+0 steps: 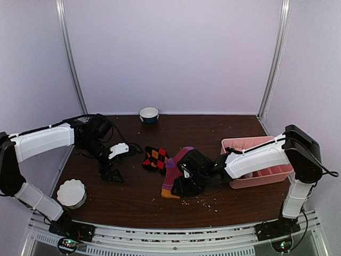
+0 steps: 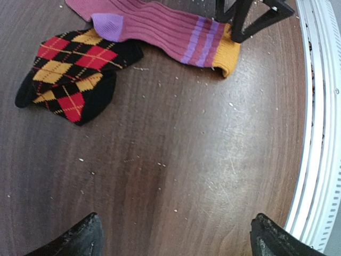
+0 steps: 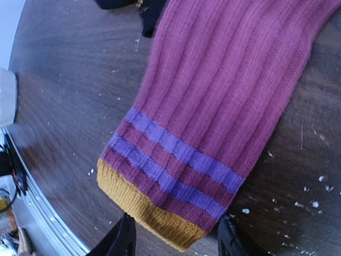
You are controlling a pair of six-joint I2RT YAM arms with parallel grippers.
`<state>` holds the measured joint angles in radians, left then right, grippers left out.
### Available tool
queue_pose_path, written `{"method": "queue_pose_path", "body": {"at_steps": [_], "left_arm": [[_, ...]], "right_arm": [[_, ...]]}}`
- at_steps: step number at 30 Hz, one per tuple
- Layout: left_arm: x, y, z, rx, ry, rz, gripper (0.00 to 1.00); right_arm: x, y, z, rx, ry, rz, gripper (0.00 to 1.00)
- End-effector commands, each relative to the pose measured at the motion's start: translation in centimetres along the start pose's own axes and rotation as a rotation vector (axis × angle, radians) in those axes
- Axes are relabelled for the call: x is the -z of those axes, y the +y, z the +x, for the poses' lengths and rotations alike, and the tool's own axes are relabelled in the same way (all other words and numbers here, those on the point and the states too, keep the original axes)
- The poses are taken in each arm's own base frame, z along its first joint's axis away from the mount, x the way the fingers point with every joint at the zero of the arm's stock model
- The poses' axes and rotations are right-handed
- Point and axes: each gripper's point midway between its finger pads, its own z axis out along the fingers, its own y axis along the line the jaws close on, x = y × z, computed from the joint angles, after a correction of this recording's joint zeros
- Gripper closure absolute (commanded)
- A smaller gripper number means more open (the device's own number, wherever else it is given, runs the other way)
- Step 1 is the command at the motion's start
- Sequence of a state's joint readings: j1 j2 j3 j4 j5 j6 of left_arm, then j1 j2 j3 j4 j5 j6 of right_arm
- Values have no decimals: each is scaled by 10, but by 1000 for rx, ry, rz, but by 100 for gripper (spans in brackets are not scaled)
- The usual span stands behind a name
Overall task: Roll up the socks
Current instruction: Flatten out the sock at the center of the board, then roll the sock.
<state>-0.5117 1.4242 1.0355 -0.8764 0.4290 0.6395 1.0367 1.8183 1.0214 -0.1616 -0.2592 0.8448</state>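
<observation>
The black argyle sock [image 1: 155,158] lies folded at the table's middle; it also shows in the left wrist view [image 2: 69,74]. The purple-magenta striped sock [image 1: 173,169] lies flat just right of it, with its orange end [image 1: 169,194] toward the front edge. My right gripper [image 1: 181,186] is open and low over that orange end [image 3: 152,213], with one fingertip [image 3: 125,240] at each side of the cuff. My left gripper [image 1: 112,173] is open and empty over bare wood [image 2: 176,240], left of the argyle sock. The striped sock [image 2: 160,29] shows at the top of the left wrist view.
A pink basket [image 1: 258,157] stands at the right, behind my right arm. A white ribbed bowl [image 1: 71,193] sits at the front left and a blue-and-white bowl [image 1: 149,114] at the back wall. Crumbs dot the wood. The metal front rail [image 2: 319,133] is close.
</observation>
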Motion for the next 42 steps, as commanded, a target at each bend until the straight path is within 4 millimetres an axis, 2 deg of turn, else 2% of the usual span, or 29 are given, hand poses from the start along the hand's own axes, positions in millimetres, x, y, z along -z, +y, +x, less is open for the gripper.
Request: {"method": "queue_pose_path", "body": {"at_steps": [1, 3, 5, 8, 12, 15, 19, 22, 27, 35, 39, 42], "left_arm": [[8, 9, -24, -56, -44, -17, 2], [8, 12, -30, -56, -59, -18, 2], [7, 13, -34, -58, -70, -16, 2], [5, 13, -40, -43, -89, 8, 2], [-2, 1, -49, -60, -108, 60, 2], [-8, -4, -52, -97, -99, 67, 2], [-10, -8, -55, -102, -112, 91, 2], [-15, -18, -52, -143, -106, 116, 2], [-33, -34, -48, -250, -43, 112, 2], [-57, -58, -63, -476, 0, 50, 2], [-83, -61, -68, -598, 45, 9, 9], [-103, -53, -75, -670, 69, -38, 18]], "right_arm": [[32, 10, -20, 89, -72, 31, 44], [47, 13, -30, 124, -107, 24, 49], [56, 20, -37, 181, -143, -3, 59], [57, 26, -40, 297, -173, 2, 72], [48, 33, -26, 492, -195, 4, 70], [39, 39, -19, 540, -174, -45, 67], [14, 40, -10, 571, -92, -59, 60], [-4, 31, -18, 545, -70, -25, 57], [-27, 12, -39, 429, -49, -38, 64], [-43, -16, -55, 259, -36, -65, 73], [-46, -19, -54, 167, 1, -135, 76], [-45, -22, -52, 138, 23, -142, 77]]}}
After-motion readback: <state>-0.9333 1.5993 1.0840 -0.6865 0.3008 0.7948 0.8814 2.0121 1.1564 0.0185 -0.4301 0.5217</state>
